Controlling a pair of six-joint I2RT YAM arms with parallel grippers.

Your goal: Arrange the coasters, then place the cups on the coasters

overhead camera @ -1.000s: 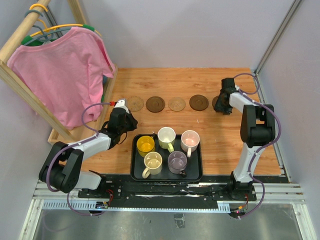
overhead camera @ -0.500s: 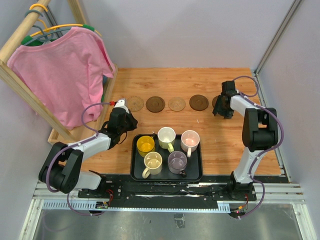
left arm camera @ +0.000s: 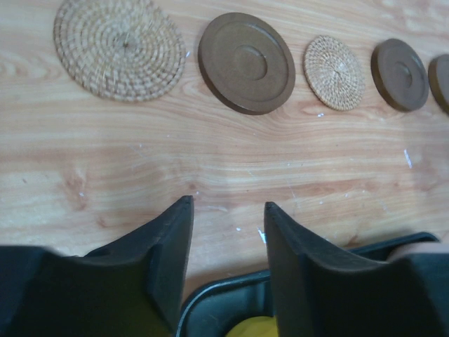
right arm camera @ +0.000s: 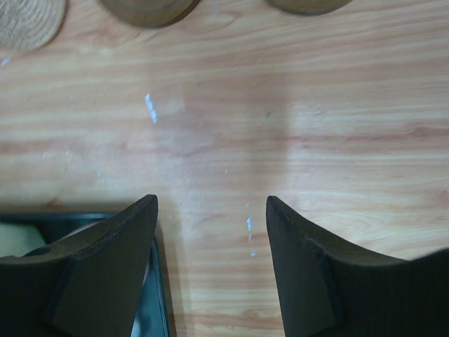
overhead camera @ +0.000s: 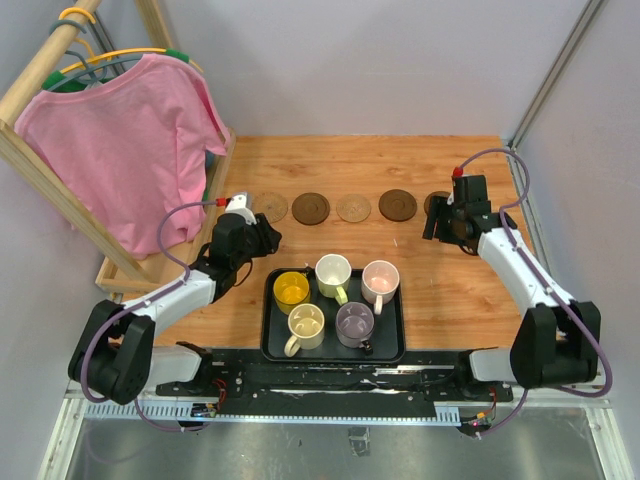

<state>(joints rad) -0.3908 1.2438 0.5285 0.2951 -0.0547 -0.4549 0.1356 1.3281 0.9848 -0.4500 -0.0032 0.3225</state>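
1. Five coasters (overhead camera: pixel 353 207) in one row across the far part of the table (overhead camera: pixel 450 290), well beyond the black tray (overhead camera: pixel 268 330); from the left: tan, dark brown, tan, dark brown, dark brown; all flat on the wood, each apart from its neighbours
2. Tan ones woven in coils, dark ones smooth with a round recess in the middle, as seen from the left wrist
3. Rightmost dark coaster (overhead camera: pixel 434 203) partly hidden behind the right arm (overhead camera: pixel 520 265) in the top view
4. All five cups (overhead camera: pixel 354 322) upright inside the tray, none on a coaster: yellow cup (overhead camera: pixel 291 290), whitish-green cup (overhead camera: pixel 333 272) and pink cup (overhead camera: pixel 380 278) in the far row, cream cup (overhead camera: pixel 305 323) and purple cup in the near row
5. Left end effector (left arm camera: pixel 226 207): jaws standing clearly apart, nothing between them but bare wood; low over the table just beyond the tray's far-left corner, near the yellow cup, short of the leftmost tan coaster (left arm camera: pixel 119 48)
6. Right end effector (right arm camera: pixel 210 200): jaws wide apart, empty; over bare wood between the coaster row and the tray's far-right corner, touching neither
7. Pink shirt (overhead camera: pixel 120 140) on a wooden rack (overhead camera: pixel 45 62) at the table's left side, away from coasters and cups
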